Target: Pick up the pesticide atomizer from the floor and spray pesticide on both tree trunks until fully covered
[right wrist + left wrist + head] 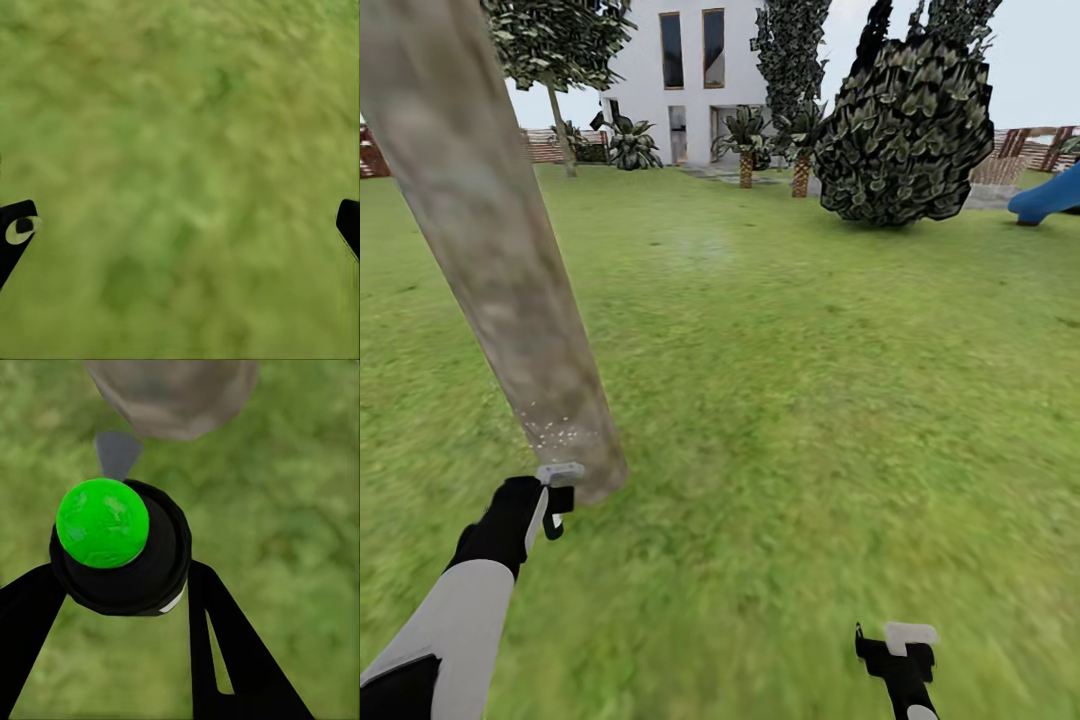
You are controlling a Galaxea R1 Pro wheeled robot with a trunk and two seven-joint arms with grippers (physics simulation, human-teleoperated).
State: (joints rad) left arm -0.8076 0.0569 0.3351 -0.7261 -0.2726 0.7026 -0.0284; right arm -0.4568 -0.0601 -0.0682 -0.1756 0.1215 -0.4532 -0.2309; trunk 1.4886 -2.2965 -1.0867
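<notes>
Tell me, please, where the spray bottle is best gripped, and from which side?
Grip the spray bottle around its round black body below the green cap, one finger on each side, as the left gripper does now. Come from behind, opposite the grey nozzle, so it points freely at the tree trunk.

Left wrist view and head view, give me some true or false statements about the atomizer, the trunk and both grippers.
1. The left gripper holds the pesticide atomizer. True.
2. White pesticide specks dot the tree trunk near its base. True.
3. The right gripper is shut on a second atomizer. False: it is open over bare grass.
4. The atomizer's cap is red. False: it is bright green.
</notes>
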